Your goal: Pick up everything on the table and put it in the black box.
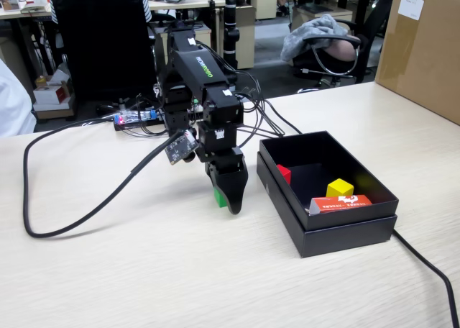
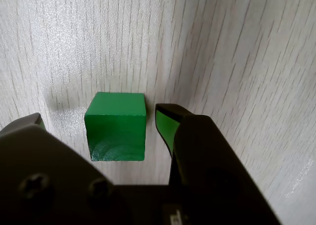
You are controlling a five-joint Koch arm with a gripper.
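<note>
A small bright green cube (image 2: 116, 126) rests on the light wood-grain table (image 2: 237, 47), and in the fixed view only a sliver of the cube (image 1: 218, 197) shows beside the black fingers. My gripper (image 2: 98, 117) is open and straddles it: the right finger's green pad (image 2: 165, 126) stands a narrow gap from the cube, the left finger (image 2: 29, 122) farther off. In the fixed view the gripper (image 1: 227, 201) points down at the table (image 1: 144, 270), left of the black box (image 1: 345, 231).
Inside the black box lie a red cube (image 1: 284, 173), a yellow cube (image 1: 340, 188) and a red-orange packet (image 1: 341, 203). A brown carton (image 1: 424, 47) stands at the back right. Black cables loop on the left (image 1: 72, 220) and run past the box's right corner (image 1: 431, 270).
</note>
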